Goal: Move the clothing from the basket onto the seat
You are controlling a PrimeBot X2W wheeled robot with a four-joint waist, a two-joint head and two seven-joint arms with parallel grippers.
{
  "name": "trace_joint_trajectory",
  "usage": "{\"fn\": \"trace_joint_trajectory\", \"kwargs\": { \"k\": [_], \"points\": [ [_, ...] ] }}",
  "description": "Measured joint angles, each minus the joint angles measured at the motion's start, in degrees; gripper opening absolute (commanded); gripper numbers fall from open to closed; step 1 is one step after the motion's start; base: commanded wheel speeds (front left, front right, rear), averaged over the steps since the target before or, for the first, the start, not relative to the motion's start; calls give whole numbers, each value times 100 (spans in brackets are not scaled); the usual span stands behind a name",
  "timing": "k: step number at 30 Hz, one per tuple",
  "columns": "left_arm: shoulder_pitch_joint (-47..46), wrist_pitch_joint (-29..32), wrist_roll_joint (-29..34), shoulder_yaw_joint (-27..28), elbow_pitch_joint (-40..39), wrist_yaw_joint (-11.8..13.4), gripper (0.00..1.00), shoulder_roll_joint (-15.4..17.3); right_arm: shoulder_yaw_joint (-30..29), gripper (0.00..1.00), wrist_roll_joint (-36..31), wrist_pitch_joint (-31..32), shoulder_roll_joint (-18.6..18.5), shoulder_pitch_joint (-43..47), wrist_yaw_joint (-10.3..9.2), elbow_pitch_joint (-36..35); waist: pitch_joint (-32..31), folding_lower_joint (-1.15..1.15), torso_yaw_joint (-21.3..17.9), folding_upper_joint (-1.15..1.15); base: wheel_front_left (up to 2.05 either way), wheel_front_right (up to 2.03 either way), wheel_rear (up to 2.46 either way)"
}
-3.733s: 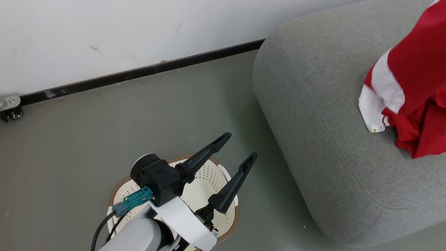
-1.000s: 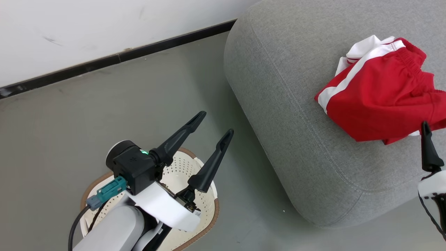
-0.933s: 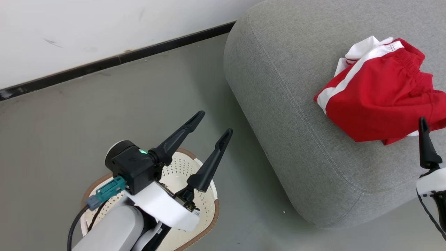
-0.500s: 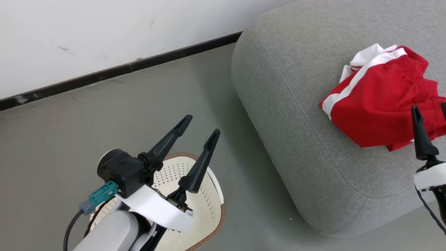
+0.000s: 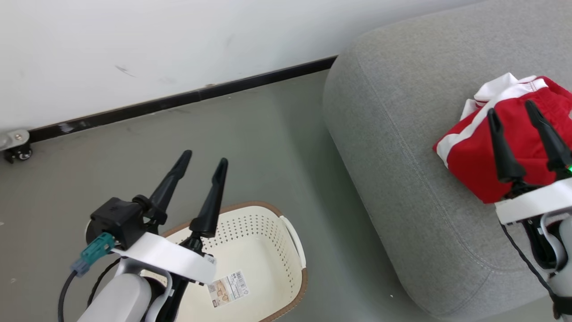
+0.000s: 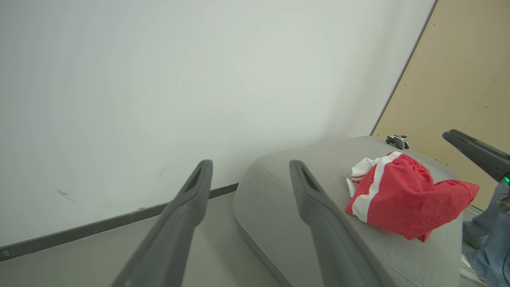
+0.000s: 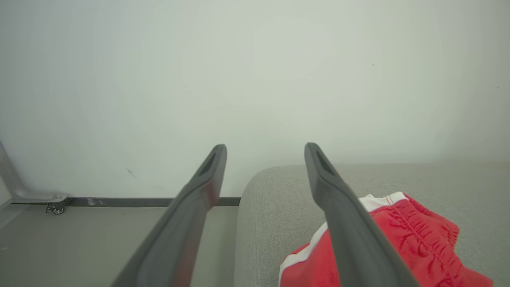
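Clothing on grey seat, white wall behind

Grey seat bearing red clothing, basket on floor

**Head view:** I look steeply down from above onto the floor, with the basket at 6 o'clock and the seat at 3 o'clock.

**Left wrist view:** I sight low and nearly level along the left gripper toward the wall, seat at 4 o'clock.

**Right wrist view:** more squarely at the wall along the right gripper, nearer the seat.

All three share the seat's rounded end, the clothing and the baseboard.
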Motion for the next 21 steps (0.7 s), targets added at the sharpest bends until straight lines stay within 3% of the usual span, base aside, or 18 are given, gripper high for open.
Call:
{"fn": "trace_joint_trajectory", "kwargs": {
  "k": [21],
  "points": [
    [629,-71,274,703,148,667,100,-48,372,100,-454,368,666,-257,0,-5,-405,0,695,0,0,0,0]
  ]
}}
